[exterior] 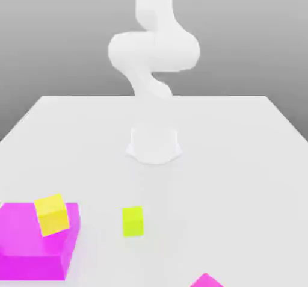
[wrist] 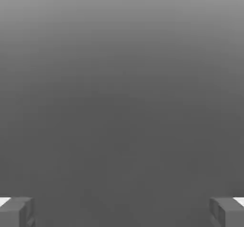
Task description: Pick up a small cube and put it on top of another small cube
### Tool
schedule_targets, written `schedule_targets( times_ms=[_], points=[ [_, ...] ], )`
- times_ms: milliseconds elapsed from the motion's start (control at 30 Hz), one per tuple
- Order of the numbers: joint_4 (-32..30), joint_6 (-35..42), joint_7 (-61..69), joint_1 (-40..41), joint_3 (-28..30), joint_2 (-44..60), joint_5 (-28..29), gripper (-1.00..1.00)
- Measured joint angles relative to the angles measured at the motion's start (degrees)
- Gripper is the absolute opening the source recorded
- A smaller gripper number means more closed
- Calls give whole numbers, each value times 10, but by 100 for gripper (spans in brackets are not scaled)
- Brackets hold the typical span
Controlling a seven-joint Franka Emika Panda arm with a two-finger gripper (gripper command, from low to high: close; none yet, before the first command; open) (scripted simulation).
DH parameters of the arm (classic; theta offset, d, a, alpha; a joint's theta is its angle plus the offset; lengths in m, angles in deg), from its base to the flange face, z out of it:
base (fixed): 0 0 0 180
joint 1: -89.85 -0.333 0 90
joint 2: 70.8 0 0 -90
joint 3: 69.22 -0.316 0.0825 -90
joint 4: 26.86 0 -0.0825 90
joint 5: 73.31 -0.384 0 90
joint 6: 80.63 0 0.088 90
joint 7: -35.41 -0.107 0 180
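Yellow cube (exterior: pixel 52 215) | on magenta block (exterior: pixel 37 237), seemingly tilted | gripper (wrist: pixel 122 214) open

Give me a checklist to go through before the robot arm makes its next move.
1. Gripper open: ok, its fingers stand wide apart.
2. Nothing held between the fingers: ok.
3. Yellow-green cube has free space around it: ok, it stands apart on the white table.
4. Yellow cube sits level on the magenta block: cannot tell.
5. Pink object fully in view: not ok, the picture's edge cuts it off.
6. One small cube stacked on another: not ok.
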Motion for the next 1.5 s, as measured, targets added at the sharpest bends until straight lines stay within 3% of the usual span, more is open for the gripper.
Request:
schedule_targets(
  times_ms=[400,600,867,900,1133,1367,1500],
  points=[
    [-186,-180,66,9,41,241,26,0],
    [-290,-286,129,12,63,386,5,0],
    [-281,-421,177,56,9,555,-50,0],
    [-279,-433,179,61,3,569,-52,-100],
    [-279,-433,177,64,0,569,-50,-100],
    [-304,-326,149,60,15,438,-11,-100],
    [-272,-284,81,53,2,431,4,-100]
  ],
)
